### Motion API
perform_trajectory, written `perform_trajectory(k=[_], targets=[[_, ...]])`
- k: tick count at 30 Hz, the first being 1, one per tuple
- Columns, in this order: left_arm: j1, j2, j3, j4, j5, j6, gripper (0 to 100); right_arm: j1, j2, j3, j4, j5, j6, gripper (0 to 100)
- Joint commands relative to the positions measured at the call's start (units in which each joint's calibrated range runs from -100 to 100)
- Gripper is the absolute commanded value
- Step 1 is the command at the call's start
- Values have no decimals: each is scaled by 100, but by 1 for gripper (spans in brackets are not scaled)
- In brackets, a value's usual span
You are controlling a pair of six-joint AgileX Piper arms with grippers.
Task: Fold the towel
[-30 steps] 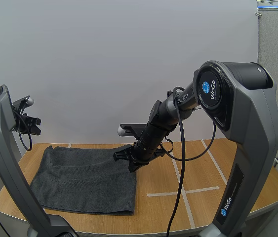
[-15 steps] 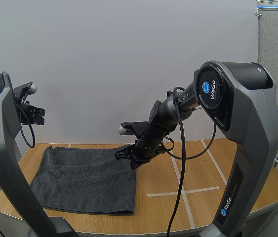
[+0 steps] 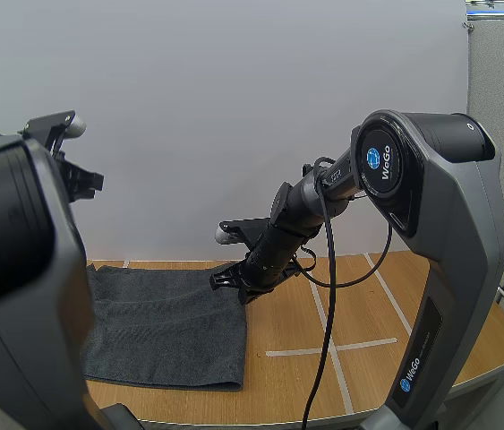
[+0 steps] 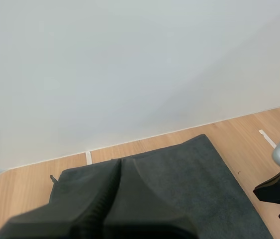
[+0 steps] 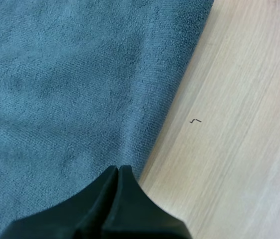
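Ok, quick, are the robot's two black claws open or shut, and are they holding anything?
Left gripper: shut, holding nothing.
Right gripper: shut, holding nothing, tips by the edge of the dark grey cloth towel.

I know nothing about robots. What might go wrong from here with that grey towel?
1. The right gripper is shut, its tip just over the edge of the towel, beside bare table; pressing down like that, it might bunch the cloth rather than grasp it.
2. The left gripper, also shut, hangs high above the towel, and the left arm hides part of the towel in the high view, so a crooked fold there might go unnoticed.
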Motion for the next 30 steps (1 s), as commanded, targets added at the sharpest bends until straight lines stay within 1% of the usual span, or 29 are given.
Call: perform_trajectory(k=[1,10,12,13,14,16,17,20,21,24,26,29,30], targets=[[-7,-482,35,-138,70,40,0,6,-78,3,37,-55,-6,0],[-21,-947,35,-38,70,40,0,6,-78,3,37,-55,-6,0],[-133,-1212,35,18,70,40,0,6,-78,3,37,-55,-6,0],[-238,-1334,35,18,70,40,0,6,-78,3,37,-55,-6,0],[-375,-1460,35,18,70,40,0,6,-78,3,37,-55,-6,0],[-710,-1692,35,18,5,40,0,6,-78,3,37,-55,-6,0],[-891,-1807,35,18,-303,40,0,6,-78,3,37,-55,-6,0],[-1272,-2035,35,-18,-837,40,0,6,-78,3,37,-55,-6,0],[-1372,-2133,35,-19,-876,40,0,6,-78,3,37,-55,-6,0],[-1546,-2480,35,-19,-932,40,0,6,-78,3,37,-55,-6,0],[-1622,-2720,35,-19,-931,40,0,6,-78,3,37,-55,-6,0],[-1790,-3041,35,-19,-931,40,0,6,-78,3,37,-55,-6,0],[-1865,-3123,35,-19,-931,40,0,6,-78,3,37,-55,-6,0]])
